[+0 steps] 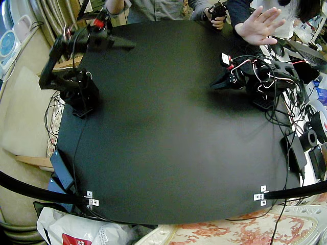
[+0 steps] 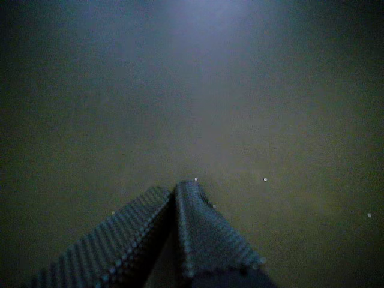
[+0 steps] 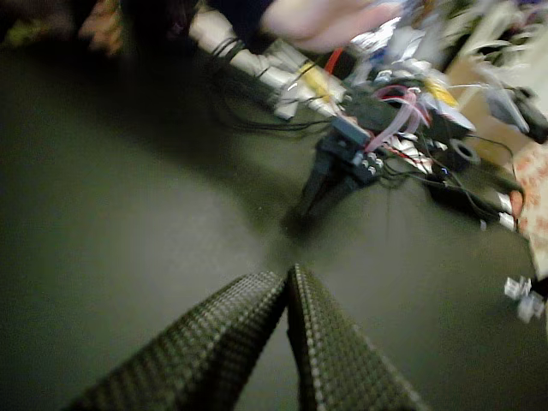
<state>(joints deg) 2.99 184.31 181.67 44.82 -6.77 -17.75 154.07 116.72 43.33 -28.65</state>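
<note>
Seemingly both arms' jaws sit closed above the table [image 1: 163, 143]

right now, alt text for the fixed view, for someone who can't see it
Two robot arms face each other across a black table: the right gripper is raised and shut, the left gripper low and shut, neither holding anything. A person's open hand shows beyond the far edge.

right gripper [image 3: 288, 274] closed, left arm [image 3: 360, 150] beyond, dark table [image 3: 128, 214]
</note>
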